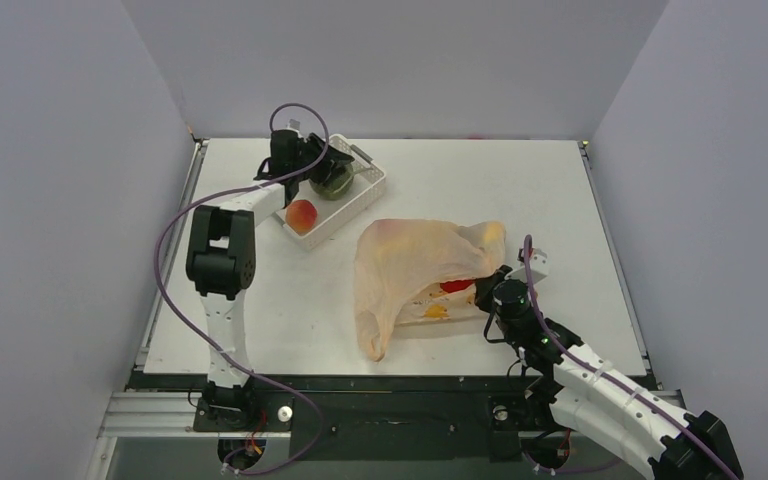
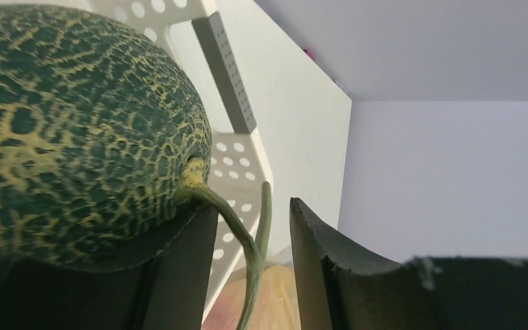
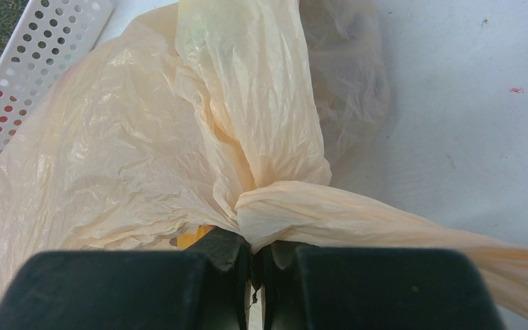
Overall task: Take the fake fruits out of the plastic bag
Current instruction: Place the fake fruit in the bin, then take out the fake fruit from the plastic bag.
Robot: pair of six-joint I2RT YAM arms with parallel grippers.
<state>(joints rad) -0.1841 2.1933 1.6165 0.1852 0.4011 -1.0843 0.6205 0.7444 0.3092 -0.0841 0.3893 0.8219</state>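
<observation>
Dark green netted plastic melon (image 2: 75, 130): in white perforated basket (image 1: 372, 180), leaning on one of the parted left fingers (image 2: 179, 275). Its stem lies loose in the gap, seen from the left wrist.
Pale-orange translucent plastic bag (image 1: 410, 265): on white surface (image 1: 560, 200), gathered fold clamped between right fingers (image 3: 385, 289).
Top view shows red ball fruit (image 1: 455, 286) and yellow fruit (image 1: 437, 311) inside the bag.

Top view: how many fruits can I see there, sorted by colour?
Green, the melon at the basket: 1
Orange-pink, the peach in the basket: 1
Red, the red fruit showing through the bag: 1
Total: 3 for sure; the yellow patches in the bag could be fruit or print.
</observation>
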